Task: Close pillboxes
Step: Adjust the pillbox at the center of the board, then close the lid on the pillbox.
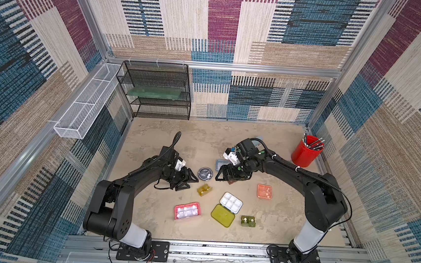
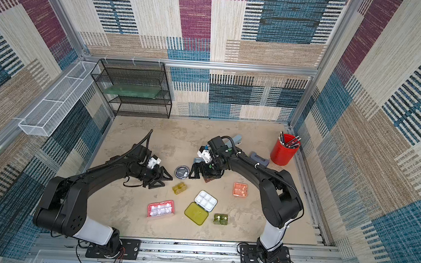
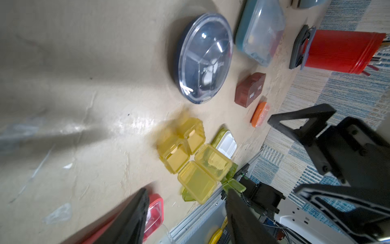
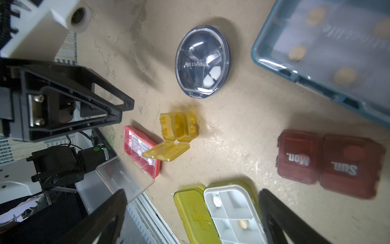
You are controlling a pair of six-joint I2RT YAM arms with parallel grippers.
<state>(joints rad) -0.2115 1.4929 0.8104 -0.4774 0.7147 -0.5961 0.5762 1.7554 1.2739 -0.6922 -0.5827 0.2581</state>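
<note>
A: Which step is judged to be in hand?

B: The amber pillbox is taken as the one being addressed. It is set on the table near the middle. Its two lids are folded out flat from the base. The left gripper is held just beside it, jaws apart, with nothing between them.

A: And the right gripper?

B: It is held above the brown pillbox, jaws spread wide and empty. That box, the round black pillbox and the light blue pillbox appear to be shut already.

A: What is called for next?

B: The amber lids are probably to be swung over on their hinges and pressed down until they are latched. The box is small and light, so sliding is to be expected unless it is braced.

A: What is left after that?

B: The pink pillbox, the yellow-green pillbox and the dark green pillbox are seen open. The orange pillbox cannot be judged.

A: How much room is given?

B: Bare table is left at the back, beyond the boxes, and between the amber and pink boxes. The two grippers are brought near each other, with only the round box between them, so care is needed there. The pink box's clear lid is laid towards the front rail.
</note>
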